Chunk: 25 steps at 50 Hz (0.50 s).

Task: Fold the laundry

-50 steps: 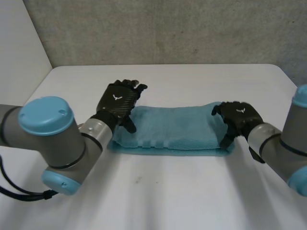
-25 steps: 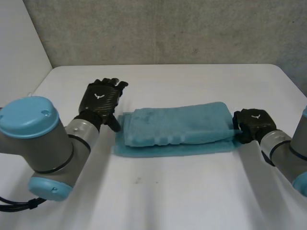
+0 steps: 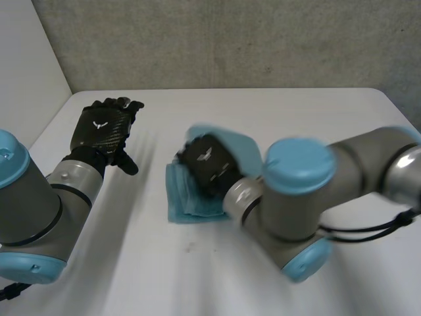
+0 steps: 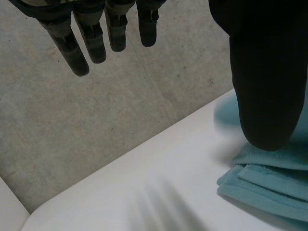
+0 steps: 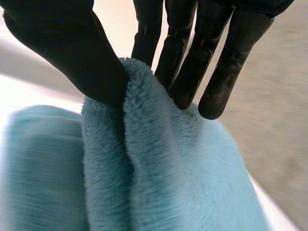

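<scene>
Your right hand (image 3: 205,163) pinches the towel (image 3: 179,209) end betw. thumb and fingers, directly above the folded part, mid table (image 3: 296,108). Left hand (image 3: 102,127), fingers straight and apart, stands well clear.

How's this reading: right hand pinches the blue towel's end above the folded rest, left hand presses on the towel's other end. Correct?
Not the left hand: the head view shows it open, off the towel, beside it above the table. The right hand does pinch the towel's end above the folded rest.
</scene>
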Motion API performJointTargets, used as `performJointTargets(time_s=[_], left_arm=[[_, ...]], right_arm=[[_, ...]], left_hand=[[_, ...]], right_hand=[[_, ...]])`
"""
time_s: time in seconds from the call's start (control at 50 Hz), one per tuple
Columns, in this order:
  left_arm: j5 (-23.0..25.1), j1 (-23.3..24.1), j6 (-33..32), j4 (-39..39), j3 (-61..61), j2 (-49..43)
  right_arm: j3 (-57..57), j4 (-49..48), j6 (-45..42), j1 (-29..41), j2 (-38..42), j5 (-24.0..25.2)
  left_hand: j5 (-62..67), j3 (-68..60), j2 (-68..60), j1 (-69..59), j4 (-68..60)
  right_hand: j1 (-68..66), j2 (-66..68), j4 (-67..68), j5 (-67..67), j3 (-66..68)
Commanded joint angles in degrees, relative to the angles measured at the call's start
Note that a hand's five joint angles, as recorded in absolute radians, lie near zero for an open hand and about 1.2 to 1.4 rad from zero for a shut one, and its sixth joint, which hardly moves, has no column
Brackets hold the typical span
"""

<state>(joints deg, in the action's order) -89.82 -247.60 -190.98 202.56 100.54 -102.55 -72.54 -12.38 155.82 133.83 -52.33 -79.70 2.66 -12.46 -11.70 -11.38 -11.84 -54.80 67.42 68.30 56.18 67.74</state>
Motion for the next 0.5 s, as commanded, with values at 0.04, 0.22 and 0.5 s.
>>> performJointTargets(time_s=[0.04, 0.22, 0.5], left_arm=[[0.17, 0.45, 2.27, 0.11, -1.40, -0.45], [0.44, 4.40, 4.65, -0.24, -9.31, -6.08], [0.09, 13.46, 15.81, -16.75, -27.41, -23.64]], right_arm=[[0.73, 0.51, -1.39, 2.41, 4.61, 0.17], [-1.28, 0.07, 9.91, -5.14, -8.91, -3.35], [3.01, 8.41, 25.33, -14.39, -2.72, -2.21]], left_hand=[[-2.28, 2.08, 1.32, 1.00, 1.46], [-1.44, 1.24, 0.48, 0.16, 0.62], [-1.44, 1.24, 0.48, 0.16, 0.62]], right_hand=[[-25.20, 12.58, 11.69, 13.82, 12.26], [44.80, -57.42, -58.31, -56.18, -57.74], [44.80, -57.42, -58.31, -56.18, -57.74]])
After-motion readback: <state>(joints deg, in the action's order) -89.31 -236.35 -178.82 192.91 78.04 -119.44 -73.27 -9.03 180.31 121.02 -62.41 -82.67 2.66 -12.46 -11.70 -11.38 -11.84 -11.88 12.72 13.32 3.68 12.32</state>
